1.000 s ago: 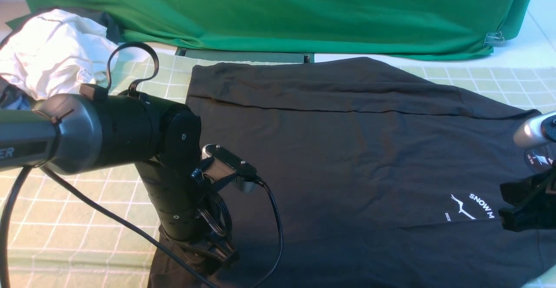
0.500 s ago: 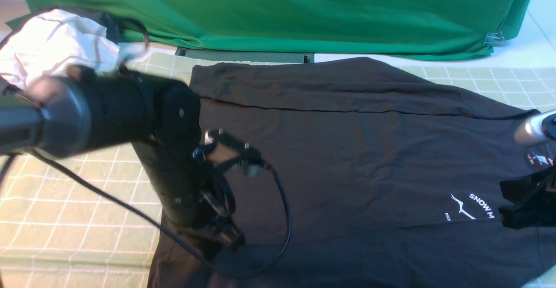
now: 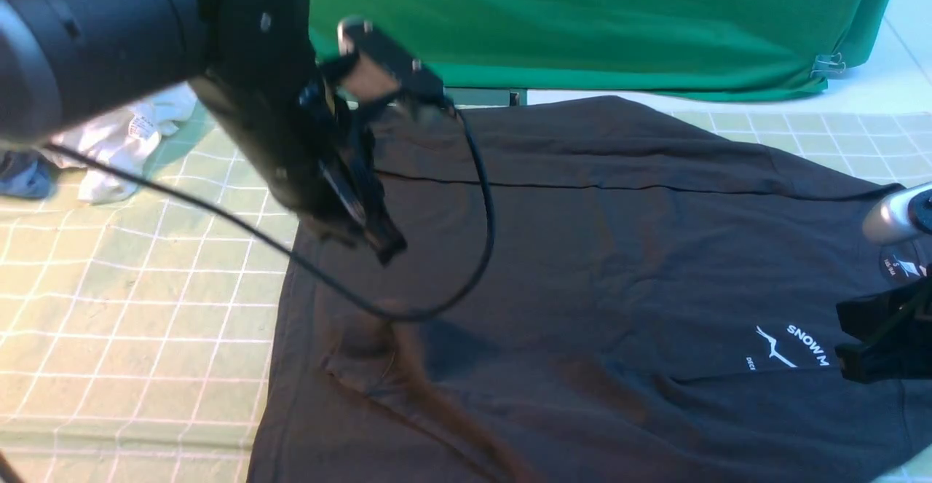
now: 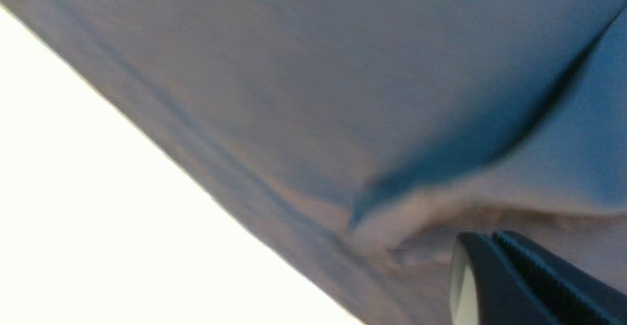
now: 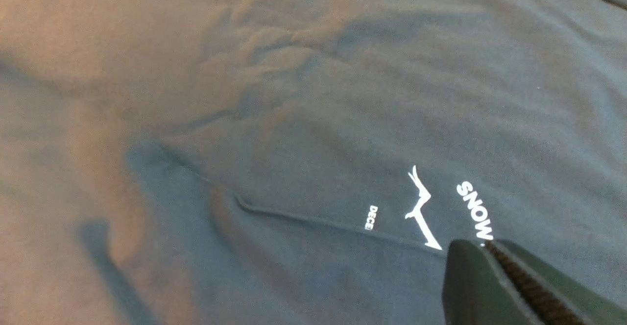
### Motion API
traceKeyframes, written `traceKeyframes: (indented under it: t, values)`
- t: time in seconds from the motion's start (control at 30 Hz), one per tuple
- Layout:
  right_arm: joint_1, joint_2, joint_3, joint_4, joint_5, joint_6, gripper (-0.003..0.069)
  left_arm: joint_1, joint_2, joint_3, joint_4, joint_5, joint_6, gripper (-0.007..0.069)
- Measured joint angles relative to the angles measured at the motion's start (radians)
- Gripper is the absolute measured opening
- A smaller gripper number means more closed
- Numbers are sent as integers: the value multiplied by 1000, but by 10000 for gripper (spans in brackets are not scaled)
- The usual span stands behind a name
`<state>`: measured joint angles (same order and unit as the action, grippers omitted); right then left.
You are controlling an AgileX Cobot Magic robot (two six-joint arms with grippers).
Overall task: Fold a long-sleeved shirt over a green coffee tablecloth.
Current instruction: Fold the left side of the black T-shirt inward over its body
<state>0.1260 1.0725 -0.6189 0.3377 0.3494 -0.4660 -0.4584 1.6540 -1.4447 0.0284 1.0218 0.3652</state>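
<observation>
Black soft knit: the shirt [image 3: 619,264] lies spread on the green checked tablecloth [image 3: 131,308]. Left fingers [image 4: 490,286] closed, empty, raised above it; right fingers [image 5: 470,286] nearly together by the logo [image 5: 421,207], grip uncertain. Judged light, limp, stretchy; take hems or seams.

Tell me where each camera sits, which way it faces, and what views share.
Front view: at the robot's middle, faces forward over the shirt on the tablecloth toward a green backdrop; shows the left tool raised, right tool at the edge.
Left wrist view: on the left wrist, close on bunched shirt fabric; shut tool tip shows.
Right wrist view: on the right wrist, faces the shirt's logo; tool tip shows.
Shared: front and right wrist views show the logo.
</observation>
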Motion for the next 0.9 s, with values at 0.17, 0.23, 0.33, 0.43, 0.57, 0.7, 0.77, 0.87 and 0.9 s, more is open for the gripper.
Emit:
traceKeyframes:
  t: [0.17, 0.23, 0.33, 0.43, 0.57, 0.7, 0.77, 0.87, 0.9]
  values:
    - [0, 0, 0, 1, 0, 0, 72, 1, 54, -91, 31, 7, -41, -38]
    - [0, 0, 0, 1, 0, 0, 74, 6, 77, -106, 29, 37, -79, -38]
    - [0, 0, 0, 1, 0, 0, 74, 32, 115, -107, 5, 87, -134, -30]
    - [0, 0, 0, 1, 1, 0, 74, 71, 154, -107, -44, 78, -162, 21]
    - [0, 0, 0, 1, 1, 0, 74, 127, 194, -107, -105, 17, -227, 177]
    - [0, 0, 0, 1, 3, 0, 74, 157, 229, -109, -128, 28, -273, 348]
    - [0, 0, 0, 1, 3, 0, 74, 159, 247, -109, -134, 54, -281, 410]
    - [0, 0, 0, 1, 3, 0, 74, 154, 269, -89, -147, 51, -282, 442]
    - [0, 0, 0, 1, 3, 0, 74, 153, 273, -76, -149, 39, -282, 442]
